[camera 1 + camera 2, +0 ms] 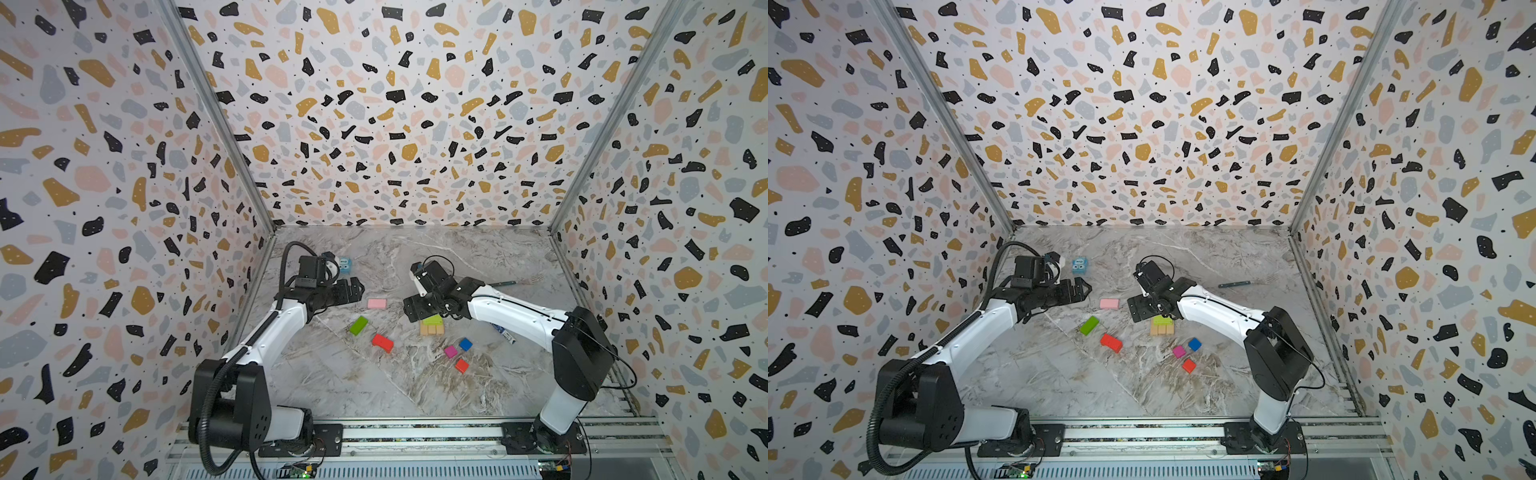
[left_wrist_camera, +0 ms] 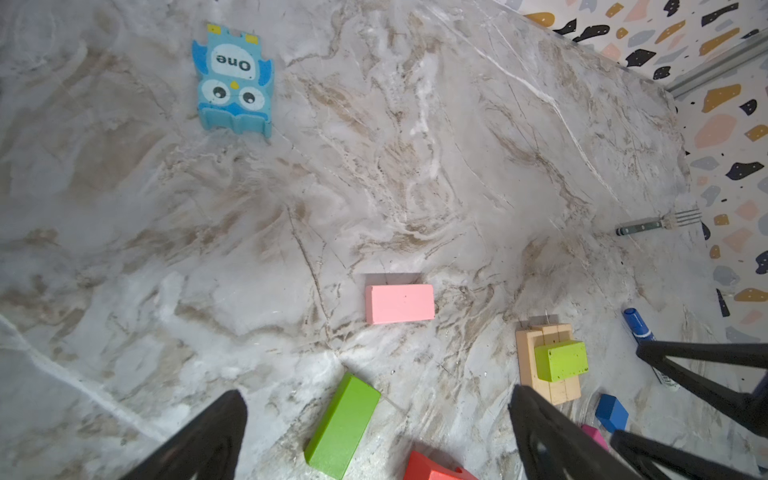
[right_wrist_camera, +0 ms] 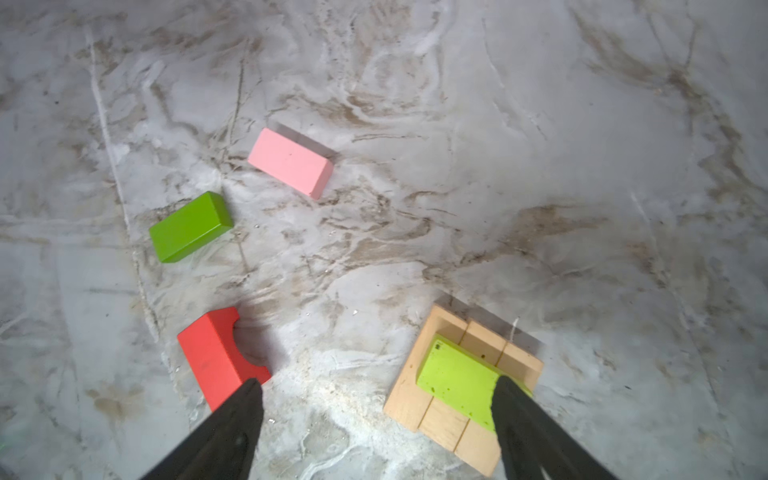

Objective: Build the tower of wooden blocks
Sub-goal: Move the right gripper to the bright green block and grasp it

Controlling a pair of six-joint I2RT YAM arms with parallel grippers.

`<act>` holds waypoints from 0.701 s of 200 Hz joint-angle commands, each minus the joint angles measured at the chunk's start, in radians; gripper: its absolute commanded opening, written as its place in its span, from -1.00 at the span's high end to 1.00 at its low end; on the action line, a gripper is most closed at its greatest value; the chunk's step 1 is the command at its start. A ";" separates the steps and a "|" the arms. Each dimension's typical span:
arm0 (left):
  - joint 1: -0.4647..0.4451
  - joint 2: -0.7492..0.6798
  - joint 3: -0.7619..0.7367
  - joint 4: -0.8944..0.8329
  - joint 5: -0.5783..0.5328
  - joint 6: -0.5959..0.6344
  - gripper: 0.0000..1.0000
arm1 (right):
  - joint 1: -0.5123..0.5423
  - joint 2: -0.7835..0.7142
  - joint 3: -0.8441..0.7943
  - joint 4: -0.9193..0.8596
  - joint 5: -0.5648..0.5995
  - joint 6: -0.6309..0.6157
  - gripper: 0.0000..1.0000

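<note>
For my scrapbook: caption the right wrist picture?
Open right gripper near lime-green wooden block lying on tan wooden base.

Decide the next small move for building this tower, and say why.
Probably lower the left gripper onto the loose green block: its jaws are open and empty, that block lies on its side of the table, and the tan base carries only one lime block.

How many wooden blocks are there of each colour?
tan blocks: 3
green blocks: 2
pink block: 1
red block: 1
blue cube: 1
magenta cube: 1
orange-red cube: 1
Total: 10
</note>
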 commanded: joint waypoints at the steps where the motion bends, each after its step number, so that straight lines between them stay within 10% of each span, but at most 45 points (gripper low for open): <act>1: 0.048 0.015 0.004 0.036 0.065 -0.031 -1.00 | 0.028 0.003 0.070 0.019 -0.035 -0.078 -0.74; 140: 0.233 0.075 0.011 0.074 0.142 -0.088 -1.00 | 0.198 0.319 0.325 0.062 -0.003 -0.271 -0.82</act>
